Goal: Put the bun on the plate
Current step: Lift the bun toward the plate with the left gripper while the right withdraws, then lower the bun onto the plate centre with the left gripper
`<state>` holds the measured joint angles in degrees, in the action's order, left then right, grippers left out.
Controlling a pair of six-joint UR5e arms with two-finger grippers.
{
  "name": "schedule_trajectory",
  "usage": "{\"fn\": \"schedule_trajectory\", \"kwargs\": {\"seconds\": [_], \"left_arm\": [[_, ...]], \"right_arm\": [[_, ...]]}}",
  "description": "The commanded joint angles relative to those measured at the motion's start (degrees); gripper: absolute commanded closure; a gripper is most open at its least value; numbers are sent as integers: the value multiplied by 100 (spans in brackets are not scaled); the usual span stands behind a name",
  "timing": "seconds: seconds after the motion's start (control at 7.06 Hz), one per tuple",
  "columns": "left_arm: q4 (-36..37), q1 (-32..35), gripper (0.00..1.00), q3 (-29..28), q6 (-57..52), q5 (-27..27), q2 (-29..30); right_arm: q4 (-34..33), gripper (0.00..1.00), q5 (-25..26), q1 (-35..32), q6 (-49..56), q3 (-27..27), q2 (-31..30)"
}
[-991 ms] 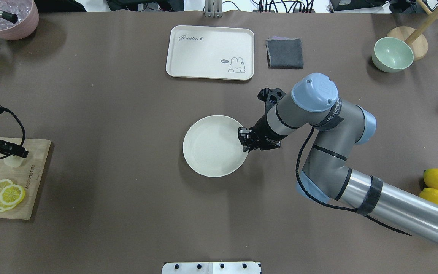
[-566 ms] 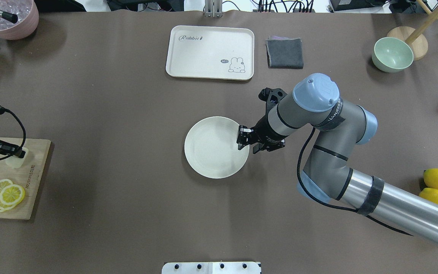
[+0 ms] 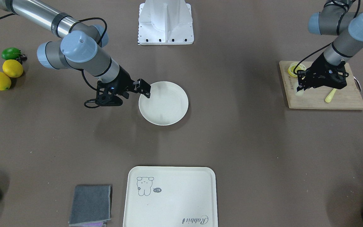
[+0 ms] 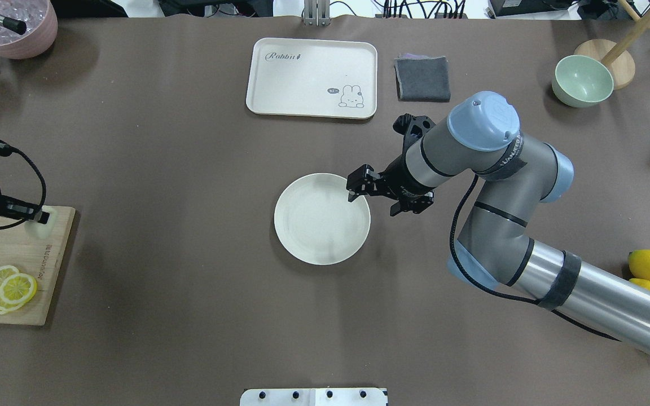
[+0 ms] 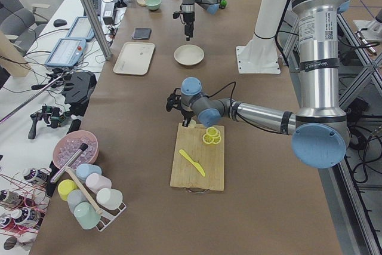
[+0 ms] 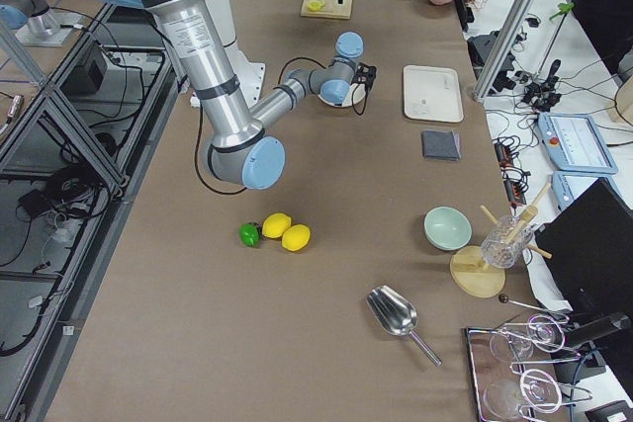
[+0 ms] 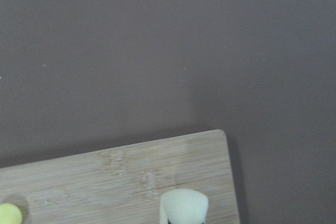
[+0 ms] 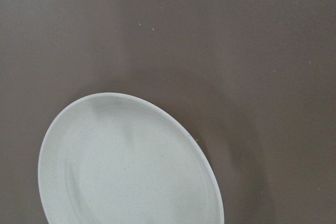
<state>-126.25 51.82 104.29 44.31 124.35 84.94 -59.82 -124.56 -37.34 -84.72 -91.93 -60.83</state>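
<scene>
Black left pincer [image 3: 301, 86] is clamped on the pale bun [image 3: 298, 92], right at the bamboo cutting board's [image 3: 342, 101] corner. Right pincer [image 3: 144, 88] hangs spread apart over the cream plate's [image 3: 165, 104] rim, mid-worktop [image 3: 232, 135].

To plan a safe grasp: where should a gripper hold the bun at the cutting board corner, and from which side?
Come from above and close on the curved sides of the bun. It is a short, round-edged cylinder at the cutting board corner; the left gripper holds it that way.
</scene>
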Motion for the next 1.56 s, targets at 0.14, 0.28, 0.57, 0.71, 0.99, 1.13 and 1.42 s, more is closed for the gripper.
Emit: {"fn": "schedule_trajectory", "kwargs": {"seconds": [0.14, 0.28, 0.57, 0.71, 0.99, 1.13, 1.42], "left_arm": [[783, -555, 81, 179, 1794, 2, 1650], [1587, -968, 81, 66, 2322, -390, 2588], [2586, -1811, 80, -450, 2781, -1173, 3989], [2562, -2146, 80, -1028, 2985, -1611, 4491], [2265, -2510, 77, -1726, 3004, -2186, 4855], [2246, -2536, 76, -1885, 2978, -2187, 4961], [2254, -2667, 71, -2096, 2987, -2196, 5181]], "right_arm": [[-65, 1, -454, -920, 679, -281, -726], [-74, 1, -481, -1176, 1476, -281, -1103], [-74, 1, -613, -1826, 2823, -281, -1875], [-83, 1, -735, -2203, 3656, -264, -2297], [-83, 1, -763, -2636, 4687, -229, -2827], [-231, 1, -754, -2690, 4884, -229, -2864], [-320, 1, -745, -2691, 4886, -273, -2855]]}}
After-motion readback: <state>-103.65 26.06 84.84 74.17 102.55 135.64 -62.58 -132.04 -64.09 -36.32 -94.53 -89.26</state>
